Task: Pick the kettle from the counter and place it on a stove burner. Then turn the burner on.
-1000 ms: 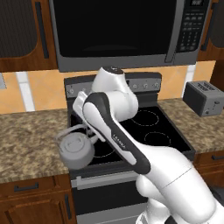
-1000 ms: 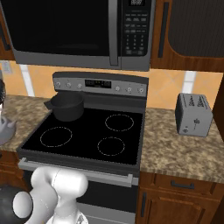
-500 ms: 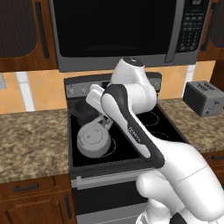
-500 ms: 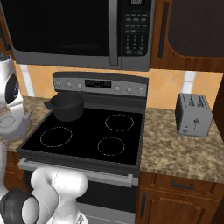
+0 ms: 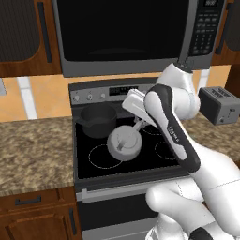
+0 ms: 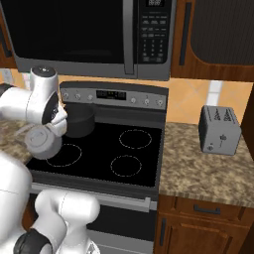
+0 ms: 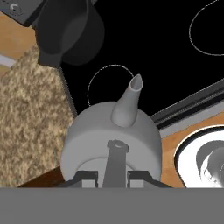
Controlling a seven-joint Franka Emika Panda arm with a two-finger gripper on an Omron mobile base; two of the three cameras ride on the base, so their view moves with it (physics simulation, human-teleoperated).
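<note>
Saucepan point(image 5: 97, 120) on cooktop point(image 5: 154, 161), toaster point(image 6: 220, 130) on counter point(image 6: 208, 171)

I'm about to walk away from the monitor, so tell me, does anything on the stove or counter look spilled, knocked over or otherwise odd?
Nothing stands out. The small grey metal kettle hangs upright in the pincer above the glossy black glass cooktop. The dark grey saucepan sits upright at the back left, and the silver toaster stands squarely on the granite counter.

The arm point(image 5: 187, 140) is glossy white, built of rounded, bulbous segments; a dark grey band with small pale lettering runs along its forearm; a flat grey cap tops one white joint point(image 6: 43, 72); the white hand point(image 5: 136, 104) is blocky; the base swells into smooth white housings with black joints.
</note>
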